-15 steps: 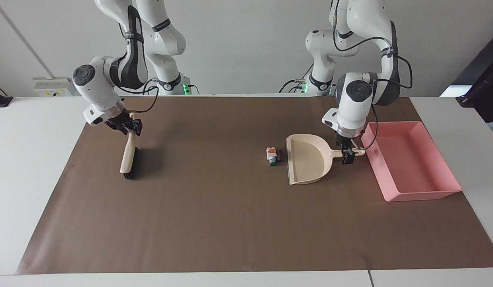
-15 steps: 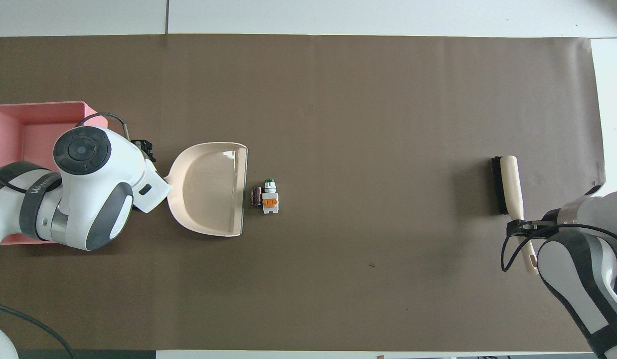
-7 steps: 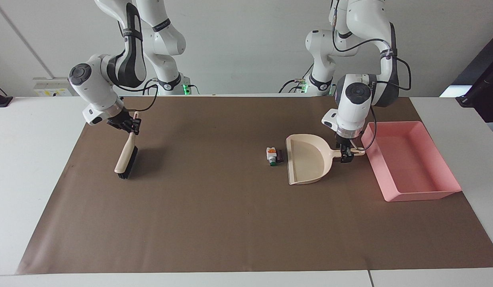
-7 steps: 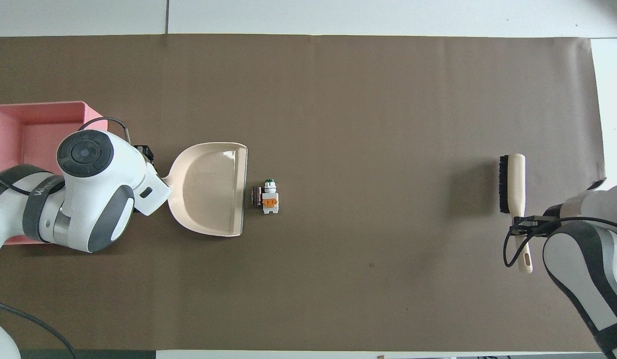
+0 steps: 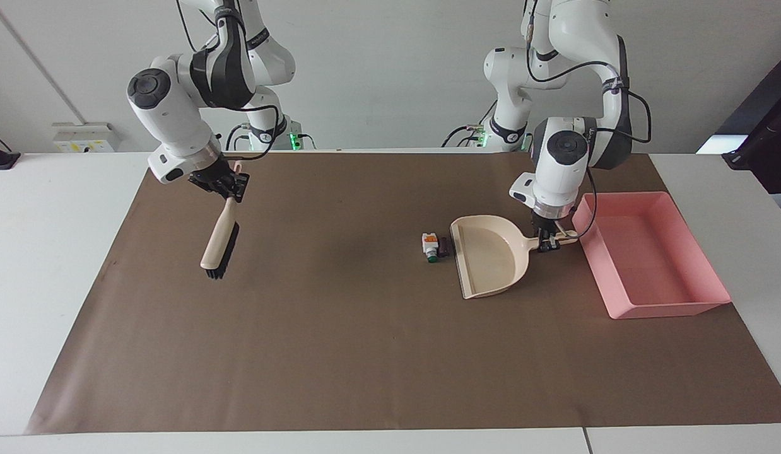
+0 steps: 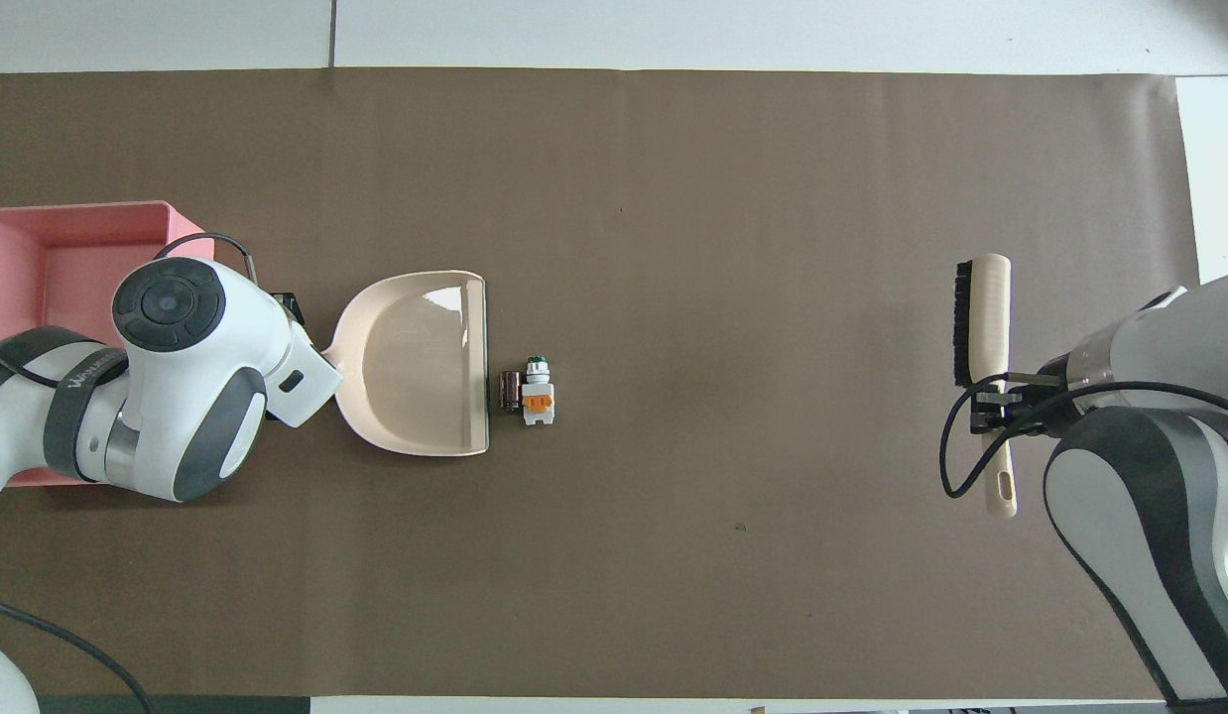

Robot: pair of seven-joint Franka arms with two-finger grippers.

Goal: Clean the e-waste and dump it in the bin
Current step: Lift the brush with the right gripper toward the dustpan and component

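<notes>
— See that? The right claw, clamped on the brush, has just lifted it clear of the counter, and it's swinging inward.

— And the e-waste?

— Unmoved, just beside the dustpan mouth. The left claw grips the dustpan's handle; it's shifted slightly. The bin waits empty beside it.

— So the sweeping comes next?

— I'd guess so.
</notes>
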